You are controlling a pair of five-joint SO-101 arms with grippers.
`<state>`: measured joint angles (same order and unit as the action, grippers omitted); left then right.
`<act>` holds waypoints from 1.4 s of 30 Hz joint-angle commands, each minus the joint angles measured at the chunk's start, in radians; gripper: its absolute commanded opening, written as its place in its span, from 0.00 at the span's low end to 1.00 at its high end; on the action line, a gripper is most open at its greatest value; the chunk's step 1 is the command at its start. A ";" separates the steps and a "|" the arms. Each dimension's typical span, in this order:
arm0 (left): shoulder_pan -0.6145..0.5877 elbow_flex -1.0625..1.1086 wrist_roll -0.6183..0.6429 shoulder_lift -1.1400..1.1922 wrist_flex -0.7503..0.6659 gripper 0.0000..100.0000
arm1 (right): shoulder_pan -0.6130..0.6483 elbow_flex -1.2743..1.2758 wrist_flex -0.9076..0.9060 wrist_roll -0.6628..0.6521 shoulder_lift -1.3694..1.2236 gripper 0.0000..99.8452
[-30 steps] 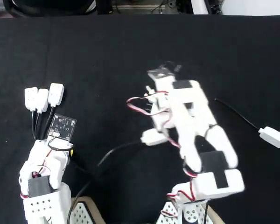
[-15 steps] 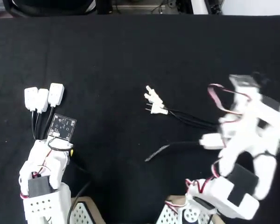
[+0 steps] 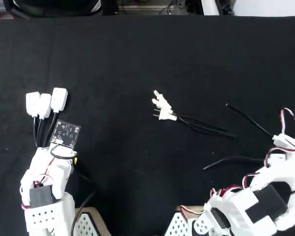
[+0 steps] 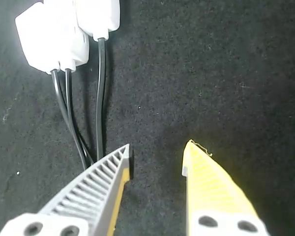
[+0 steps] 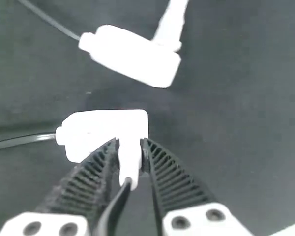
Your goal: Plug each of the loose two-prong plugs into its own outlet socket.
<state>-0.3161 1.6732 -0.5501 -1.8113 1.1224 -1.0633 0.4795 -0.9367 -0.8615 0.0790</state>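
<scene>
1. Clamping down on a white plug point(image 5: 103, 130), that's the right pincer point(image 5: 129, 145), jaws squeezed nearly together with the plug, stuck into a white block, pinched between the tips.
2. The block's body sits just past those tips, bulging out to one finger's side, and its black cord point(image 5: 19, 140) trails away from it. That block is a socket.
3. A second white block point(image 5: 132, 54) lies a little beyond the first one, tilted and not touching it.
4. Over to the left pincer point(image 4: 158, 146): released, fingers part open, with just the black cloth point(image 4: 226, 73) between them.
5. Ahead of it sit three white sockets point(image 4: 49, 39), bunched up against one another and clear of the tips. Their black cords point(image 4: 101, 98) run back toward the pincer and slip in beside the grey finger.
6. From the high view, three loose plugs point(image 3: 162, 105) lie side by side mid-table, between the two pincers and well apart from both. Their prongs point toward the left pincer's side, and their cords trail off toward the right arm.
</scene>
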 commanded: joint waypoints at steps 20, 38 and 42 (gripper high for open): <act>-0.010 -0.001 -0.006 -0.008 0.003 0.18 | -0.057 0.065 0.120 -0.006 0.054 0.30; -0.010 -0.002 -0.006 -0.008 0.003 0.18 | 0.608 -0.487 -0.822 0.549 0.278 0.34; -0.010 -0.002 -0.006 -0.008 0.005 0.18 | 0.911 -0.383 -0.778 0.608 0.251 0.34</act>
<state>-0.3161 1.6732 -0.5501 -1.8113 1.1224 -0.4450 0.0330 -1.7238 -0.3199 0.3230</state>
